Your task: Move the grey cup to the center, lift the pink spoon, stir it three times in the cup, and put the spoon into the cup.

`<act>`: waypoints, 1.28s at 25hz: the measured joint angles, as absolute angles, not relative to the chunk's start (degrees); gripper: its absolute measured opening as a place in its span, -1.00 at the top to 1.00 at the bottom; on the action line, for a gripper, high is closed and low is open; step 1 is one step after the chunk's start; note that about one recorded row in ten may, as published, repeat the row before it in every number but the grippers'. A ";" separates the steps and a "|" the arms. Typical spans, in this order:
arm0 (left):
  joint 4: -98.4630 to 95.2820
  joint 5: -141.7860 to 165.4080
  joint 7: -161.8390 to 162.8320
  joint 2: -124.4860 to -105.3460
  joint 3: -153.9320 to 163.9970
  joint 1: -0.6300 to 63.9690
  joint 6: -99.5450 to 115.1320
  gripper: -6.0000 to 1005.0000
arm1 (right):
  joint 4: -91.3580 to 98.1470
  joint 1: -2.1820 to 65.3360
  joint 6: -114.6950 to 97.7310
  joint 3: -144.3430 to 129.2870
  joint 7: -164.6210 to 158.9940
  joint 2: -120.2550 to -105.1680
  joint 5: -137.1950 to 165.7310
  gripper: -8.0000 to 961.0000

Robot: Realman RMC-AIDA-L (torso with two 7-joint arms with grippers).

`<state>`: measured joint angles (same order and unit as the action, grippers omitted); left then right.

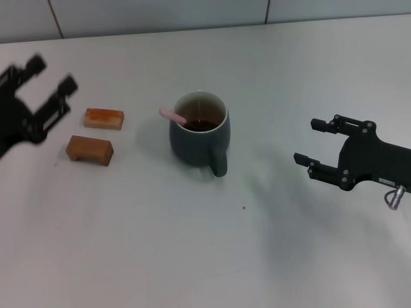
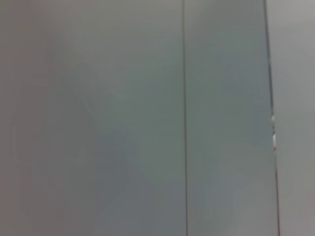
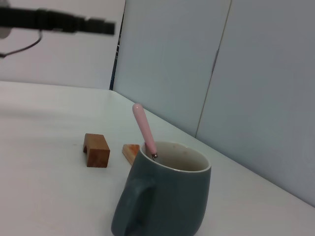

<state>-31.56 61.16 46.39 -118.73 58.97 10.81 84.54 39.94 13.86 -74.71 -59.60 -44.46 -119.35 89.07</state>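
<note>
The grey cup (image 1: 200,135) stands near the middle of the white table, handle toward the front, dark liquid inside. The pink spoon (image 1: 173,116) rests in it, its handle leaning over the rim toward the left. The right wrist view shows the cup (image 3: 167,194) close up with the spoon (image 3: 144,129) standing in it. My left gripper (image 1: 50,76) is open and empty at the far left, raised, away from the cup. My right gripper (image 1: 307,141) is open and empty to the right of the cup, apart from it.
Two brown wooden blocks lie left of the cup: one (image 1: 103,118) farther back, one (image 1: 89,149) nearer. They also show in the right wrist view (image 3: 96,149). A grey panelled wall (image 2: 182,118) fills the left wrist view.
</note>
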 joint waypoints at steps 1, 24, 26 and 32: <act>-29.93 61.14 44.51 -118.74 58.98 10.31 84.55 -0.05 | 39.94 13.82 -74.71 -59.57 -44.46 -119.35 89.07 -0.41; -14.64 61.85 30.34 -118.30 66.94 12.32 82.29 -0.71 | 38.17 12.09 -75.85 -58.97 -42.85 -119.39 87.83 -0.41; -14.64 61.85 30.34 -118.30 66.94 12.32 82.29 -0.71 | 37.96 12.02 -76.04 -58.97 -42.83 -119.30 87.76 -0.41; -14.41 62.19 30.03 -118.27 67.59 12.30 82.29 -0.71 | 37.91 11.57 -76.70 -59.30 -43.01 -119.18 88.00 -0.41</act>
<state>-14.41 62.19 30.03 -118.27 67.59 12.30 82.29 37.91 11.57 -76.70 -59.30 -43.01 -119.18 88.00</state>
